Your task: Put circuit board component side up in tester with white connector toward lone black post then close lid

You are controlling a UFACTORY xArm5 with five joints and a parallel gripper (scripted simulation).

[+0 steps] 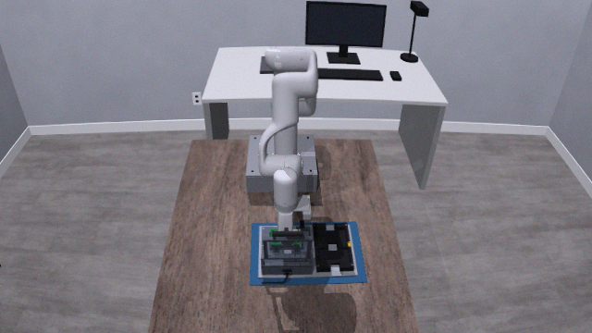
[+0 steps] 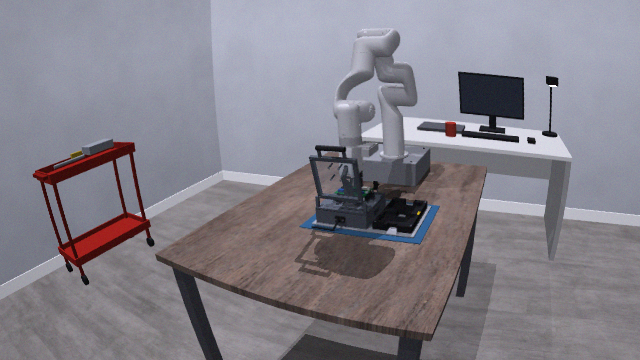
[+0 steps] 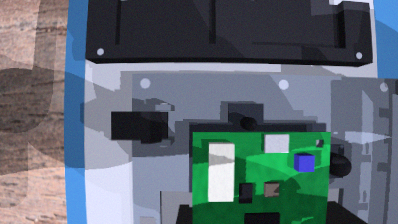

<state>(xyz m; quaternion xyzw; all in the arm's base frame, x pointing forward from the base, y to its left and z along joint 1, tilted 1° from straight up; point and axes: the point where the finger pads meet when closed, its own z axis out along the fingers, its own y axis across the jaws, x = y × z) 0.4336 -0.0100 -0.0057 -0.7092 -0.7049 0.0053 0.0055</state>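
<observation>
Grasping the circuit board (image 1: 276, 243) (image 2: 369, 191) (image 3: 260, 172) above the tester (image 1: 287, 267) (image 2: 332, 216) (image 3: 210, 92), the pincer (image 1: 287, 233) (image 2: 353, 182) (image 3: 265, 217) is over the wooden table (image 1: 208, 254) (image 2: 280, 250) (image 3: 30, 190), near a white desk (image 1: 250, 88) (image 2: 545, 146). The wrist view cuts off the board's lower end.

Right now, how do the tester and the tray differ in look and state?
The tester is gray; the tray is black. The tester has a raised, see-through lid; the tray has none and lies open. The tester has a cord at its front; the tray shows none. Both stand on the same blue mat.
</observation>
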